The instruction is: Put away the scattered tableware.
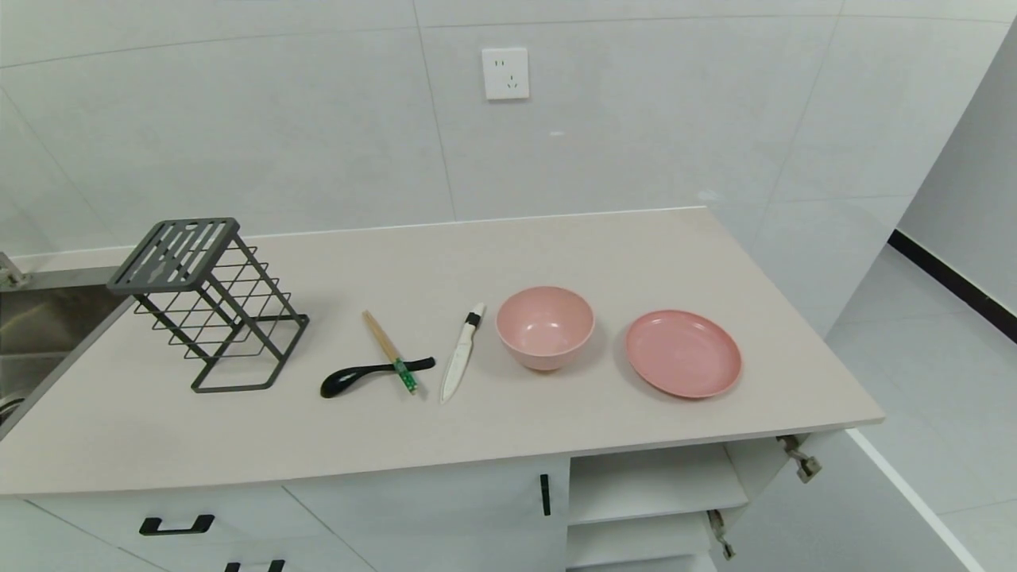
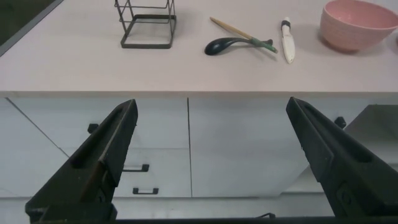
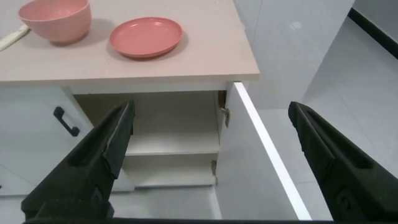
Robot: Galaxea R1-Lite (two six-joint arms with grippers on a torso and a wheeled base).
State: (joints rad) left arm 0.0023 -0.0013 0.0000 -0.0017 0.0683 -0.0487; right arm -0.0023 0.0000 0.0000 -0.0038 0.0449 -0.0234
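Observation:
On the beige counter (image 1: 556, 254) lie a pink bowl (image 1: 545, 326), a pink plate (image 1: 683, 353), a white knife (image 1: 462, 352), wooden chopsticks (image 1: 389, 349) and a black spoon (image 1: 369, 376) crossed under the chopsticks. In the left wrist view the spoon (image 2: 233, 45), knife (image 2: 286, 40) and bowl (image 2: 357, 23) sit far ahead of my left gripper (image 2: 211, 162), which is open and empty, below counter height before the drawers. My right gripper (image 3: 208, 162) is open and empty too, low in front of the open cabinet (image 3: 174, 137), with the plate (image 3: 146, 36) above.
A dark wire rack (image 1: 208, 302) stands at the counter's left, beside a steel sink (image 1: 32, 334). Under the counter's right end a cabinet (image 1: 651, 492) stands open with bare shelves, its door (image 3: 264, 155) swung out. Drawers with black handles (image 1: 176, 524) fill the left front.

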